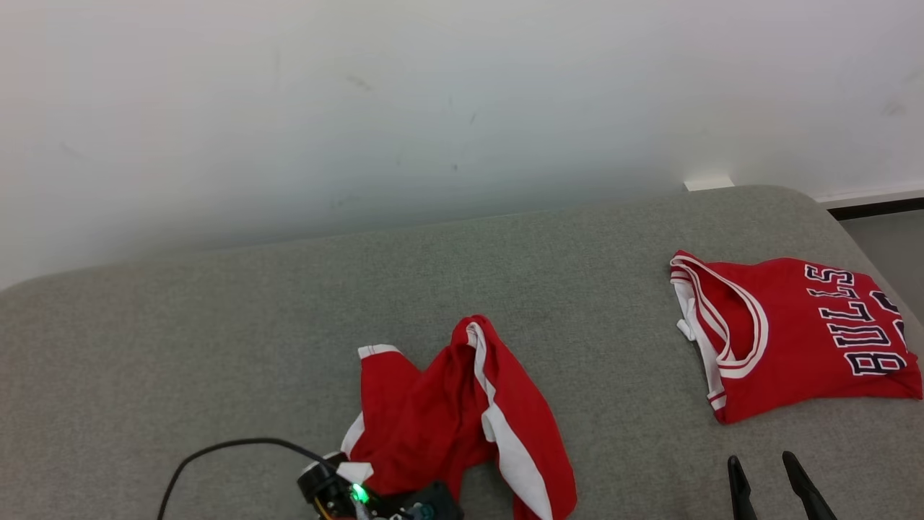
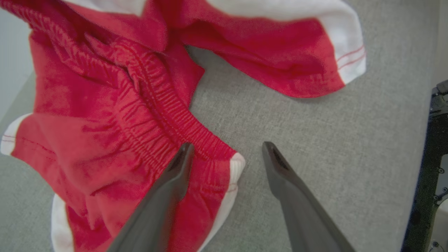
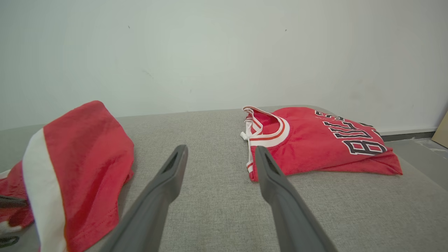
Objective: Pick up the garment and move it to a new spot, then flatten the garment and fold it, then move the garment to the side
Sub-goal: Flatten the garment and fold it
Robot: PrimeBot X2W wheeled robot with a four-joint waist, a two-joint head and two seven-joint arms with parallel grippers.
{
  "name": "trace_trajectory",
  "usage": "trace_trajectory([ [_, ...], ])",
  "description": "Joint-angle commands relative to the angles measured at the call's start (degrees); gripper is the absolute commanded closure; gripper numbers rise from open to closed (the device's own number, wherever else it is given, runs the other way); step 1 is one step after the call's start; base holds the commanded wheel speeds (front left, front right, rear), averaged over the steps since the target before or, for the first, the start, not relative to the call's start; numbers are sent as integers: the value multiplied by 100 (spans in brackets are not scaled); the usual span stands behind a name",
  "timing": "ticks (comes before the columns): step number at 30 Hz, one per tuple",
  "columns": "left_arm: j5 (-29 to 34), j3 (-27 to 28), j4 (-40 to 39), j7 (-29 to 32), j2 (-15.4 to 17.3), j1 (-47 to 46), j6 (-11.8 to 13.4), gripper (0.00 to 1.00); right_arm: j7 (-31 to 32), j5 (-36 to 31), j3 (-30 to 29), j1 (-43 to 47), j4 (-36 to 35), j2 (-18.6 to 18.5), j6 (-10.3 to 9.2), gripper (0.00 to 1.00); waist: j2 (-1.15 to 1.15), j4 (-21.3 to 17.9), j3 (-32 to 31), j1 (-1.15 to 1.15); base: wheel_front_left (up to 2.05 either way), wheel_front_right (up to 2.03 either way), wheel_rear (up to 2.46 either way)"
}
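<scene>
Both spread: left gripper (image 2: 228,145) straddles the crumpled shorts (image 2: 105,115) at the waistband, right gripper (image 1: 759,458) idle; lifting, flattening, folding apparently all remain.

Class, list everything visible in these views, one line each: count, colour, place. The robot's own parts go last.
shorts: one, red with white stripes, crumpled at the front middle of the surface
jersey: one, red with white trim and dark BULLS lettering, lying at the right
padded surface: one, grey, under both garments
wall: one, white, behind the surface
cable: one, black, front left
left claw: one, dark grey, open at the shorts' waistband
right claw: one, dark grey, open, front right
</scene>
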Motion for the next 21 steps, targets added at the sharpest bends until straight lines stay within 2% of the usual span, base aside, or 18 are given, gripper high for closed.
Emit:
trace_trajectory([
  [1,-66,-76,119,72,54,-67,14,0,5,-4,-13,-22,18,-6,-18,0,0,-16,20,0,0,0,0],
  [6,-245,-219,454,178,134,-208,15,0,5,35,7,-72,17,-6,-18,0,0,-29,89,0,0,0,0],
  [7,-262,-225,507,191,129,-230,15,17,5,46,16,-74,18,-6,-18,0,0,-28,104,0,0,0,0],
  [9,-315,-189,608,202,109,-292,15,83,5,65,32,-73,19,-6,-18,0,0,-27,129,0,0,0,0],
  [10,-315,-189,608,202,109,-292,15,83,5,65,32,-73,19,-6,-18,0,0,-27,129,0,0,0,0],
  [11,-506,-157,620,209,47,-313,15,100,5,69,43,-64,30,-6,-18,0,0,-22,137,0,0,0,0],
  [13,-640,-138,575,223,0,-331,14,100,5,75,43,-55,37,-6,-18,0,0,-16,134,0,0,0,0],
  [16,-1185,14,294,323,-107,-441,14,100,5,80,24,-23,53,-6,-18,0,0,8,115,0,0,0,0],
  [21,-2524,553,-476,630,-279,-771,13,100,5,79,9,-27,62,-5,-17,0,0,56,47,0,0,0,0],
])
